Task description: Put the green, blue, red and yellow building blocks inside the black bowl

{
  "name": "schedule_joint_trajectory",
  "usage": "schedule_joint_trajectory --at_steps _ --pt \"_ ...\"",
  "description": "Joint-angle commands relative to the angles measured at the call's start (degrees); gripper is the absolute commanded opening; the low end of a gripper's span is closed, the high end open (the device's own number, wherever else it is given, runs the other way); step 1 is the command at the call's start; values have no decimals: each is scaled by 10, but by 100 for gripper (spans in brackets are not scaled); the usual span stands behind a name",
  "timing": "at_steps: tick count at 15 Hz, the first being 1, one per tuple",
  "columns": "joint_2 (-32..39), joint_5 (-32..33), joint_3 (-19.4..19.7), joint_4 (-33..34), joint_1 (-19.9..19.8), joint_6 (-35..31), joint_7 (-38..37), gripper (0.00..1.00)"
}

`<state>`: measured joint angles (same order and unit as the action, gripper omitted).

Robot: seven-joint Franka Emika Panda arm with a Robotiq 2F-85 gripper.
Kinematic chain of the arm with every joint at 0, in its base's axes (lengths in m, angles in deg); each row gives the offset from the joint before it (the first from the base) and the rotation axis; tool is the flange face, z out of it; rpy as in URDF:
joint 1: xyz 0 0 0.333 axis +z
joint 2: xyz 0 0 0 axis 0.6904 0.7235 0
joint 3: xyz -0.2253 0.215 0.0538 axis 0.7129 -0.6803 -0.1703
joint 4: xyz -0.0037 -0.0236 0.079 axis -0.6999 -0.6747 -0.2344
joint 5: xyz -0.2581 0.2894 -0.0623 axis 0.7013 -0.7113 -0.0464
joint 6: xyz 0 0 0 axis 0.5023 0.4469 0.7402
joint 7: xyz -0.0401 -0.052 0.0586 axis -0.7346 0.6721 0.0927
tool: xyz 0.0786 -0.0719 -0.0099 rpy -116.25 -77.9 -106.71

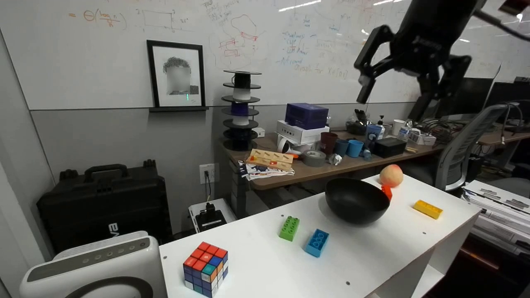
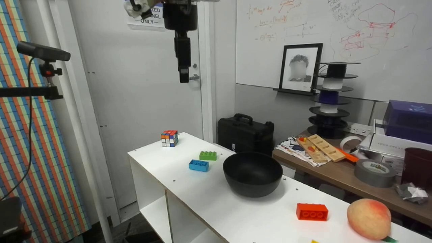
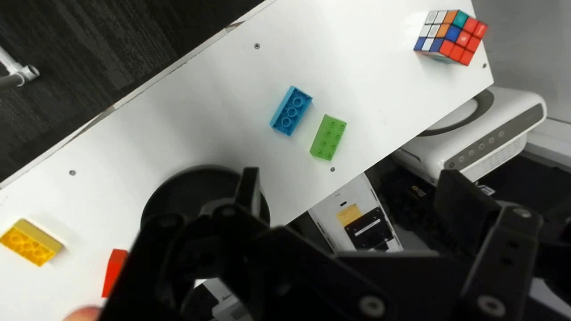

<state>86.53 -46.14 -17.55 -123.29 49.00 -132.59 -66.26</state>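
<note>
"Scribbly whiteboard, white desk! What's near the black bowl?"

"Bumpy green block, upside-down blue block, red block on its side. The yellow block is farther from the bowl. The claw is spread wide."

In an exterior view, the red block is partly hidden behind the black bowl. Both are partly covered by the gripper in the wrist view, where the peach is cut off by the bottom edge. In an exterior view, the yellow block is cut off, with only a corner shown. The face in the framed portrait is blurred in both exterior views.
</note>
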Motion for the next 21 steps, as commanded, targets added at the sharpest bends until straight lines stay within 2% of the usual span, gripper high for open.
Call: schedule_joint_trajectory --at_steps 1,5,9,14,19,21 --pt "111 -16 4 90 7 -31 -67 100" --pt "220 -16 13 173 20 -75 -134 100" --pt "323 -9 23 276 38 -68 -193 100" --pt "427 4 37 383 62 -38 -251 100" --pt "490 6 31 455 65 36 -251 100" --pt "506 17 39 472 70 54 -253 100"
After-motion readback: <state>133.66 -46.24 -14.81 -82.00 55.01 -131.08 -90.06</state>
